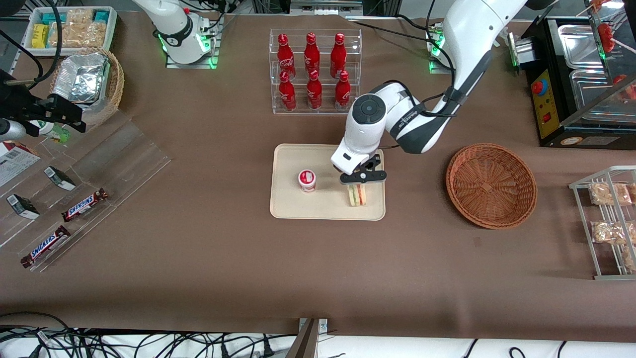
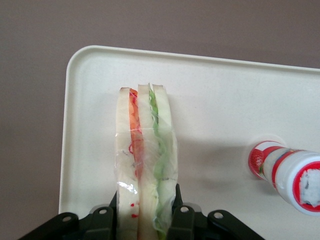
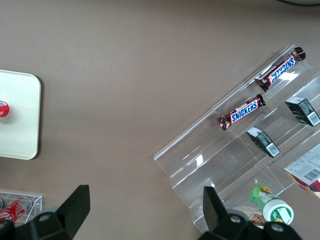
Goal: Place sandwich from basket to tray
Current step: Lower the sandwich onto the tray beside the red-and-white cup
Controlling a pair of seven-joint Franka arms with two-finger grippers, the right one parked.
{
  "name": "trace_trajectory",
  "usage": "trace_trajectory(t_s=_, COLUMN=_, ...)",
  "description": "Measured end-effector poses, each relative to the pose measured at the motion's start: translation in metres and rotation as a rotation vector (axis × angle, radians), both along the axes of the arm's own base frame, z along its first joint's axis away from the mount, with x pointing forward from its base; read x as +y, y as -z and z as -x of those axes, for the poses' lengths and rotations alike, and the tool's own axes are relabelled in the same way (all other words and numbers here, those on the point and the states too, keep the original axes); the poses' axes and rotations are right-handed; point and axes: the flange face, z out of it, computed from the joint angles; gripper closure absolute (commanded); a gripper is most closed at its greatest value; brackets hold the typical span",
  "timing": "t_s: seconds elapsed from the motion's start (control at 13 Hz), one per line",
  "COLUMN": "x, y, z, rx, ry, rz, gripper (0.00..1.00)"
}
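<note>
Triangular sandwich wedge of pale bread in clear wrap [image 1: 357,195] [image 2: 145,165]: held on edge in the air just above the flat cream-beige rectangular tray [image 1: 290,206] [image 2: 220,100], close to the tray corner nearest the front camera at the working arm's end; red and green filling layers visible along the upper edge. Black two-finger gripper [image 1: 362,177] [image 2: 145,220]: directly above the sandwich, clenched on it, one finger [image 2: 102,220] pressed against each bread face. Small red-and-white capped cup [image 1: 307,180] [image 2: 290,172]: upright on the same tray, beside the sandwich, apart from it. Round reddish-brown woven wicker basket [image 1: 491,185]: on the brown desk [image 1: 198,258], well apart from the tray, toward the working arm's end, holding nothing
</note>
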Motion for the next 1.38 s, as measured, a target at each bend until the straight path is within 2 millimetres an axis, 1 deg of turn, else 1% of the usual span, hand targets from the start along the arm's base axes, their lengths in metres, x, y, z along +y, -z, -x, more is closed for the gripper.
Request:
trace_trajectory(t_s=0.23, x=-0.004, y=0.000, z=0.000, rx=-0.035, ry=0.013, rz=0.001, gripper=0.62)
trace_trajectory(t_s=0.62, x=-0.004, y=0.020, z=0.001, rx=-0.049, ry=0.006, rz=-0.020, gripper=0.62)
trace_trajectory(t_s=1.15, x=-0.008, y=0.029, z=0.004, rx=-0.069, ry=0.007, rz=-0.038, gripper=0.62)
trace_trajectory(t_s=1.38, x=-0.009, y=0.034, z=0.005, rx=-0.077, ry=0.006, rz=-0.047, gripper=0.60)
